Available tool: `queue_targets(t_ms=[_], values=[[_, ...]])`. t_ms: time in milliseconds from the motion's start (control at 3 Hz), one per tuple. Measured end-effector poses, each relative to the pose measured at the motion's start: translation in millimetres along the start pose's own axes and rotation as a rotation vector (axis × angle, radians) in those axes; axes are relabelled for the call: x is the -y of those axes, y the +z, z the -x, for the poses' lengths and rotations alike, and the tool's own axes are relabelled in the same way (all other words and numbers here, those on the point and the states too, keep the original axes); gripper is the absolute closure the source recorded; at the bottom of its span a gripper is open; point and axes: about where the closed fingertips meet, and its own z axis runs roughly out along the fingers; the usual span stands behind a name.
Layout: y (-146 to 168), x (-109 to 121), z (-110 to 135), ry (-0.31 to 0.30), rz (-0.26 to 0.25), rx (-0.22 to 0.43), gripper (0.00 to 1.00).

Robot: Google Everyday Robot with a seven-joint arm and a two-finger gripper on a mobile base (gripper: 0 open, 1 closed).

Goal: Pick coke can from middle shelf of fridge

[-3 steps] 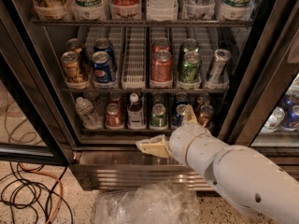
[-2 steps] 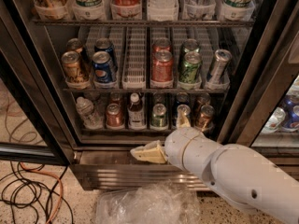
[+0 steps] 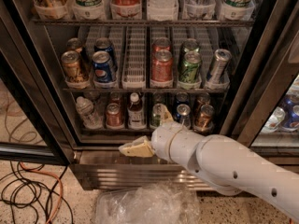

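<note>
Hovering low before the fridge (image 3: 28,83), pincer (image 3: 134,149) well below the coke can (image 3: 162,67).
Can upright on the middle shelf (image 3: 140,90); pincer wide apart.

— How many cans stand on the middle shelf (image 3: 140,90)?
— Nine: two red coke cans (image 3: 162,65), two blue cans (image 3: 103,66), two green cans (image 3: 190,66), two brown cans (image 3: 74,68), one silver can (image 3: 218,63).
— Grippers?
— One gripper (image 3: 127,149), below that shelf.
</note>
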Motion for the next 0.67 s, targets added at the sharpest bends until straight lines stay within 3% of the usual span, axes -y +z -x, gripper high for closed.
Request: queue_targets(t_ms=[333, 667], values=[[15, 16, 16, -0.096, 0.027, 0.049, 0.00], [32, 58, 52, -0.235, 0.000, 0.112, 0.00]])
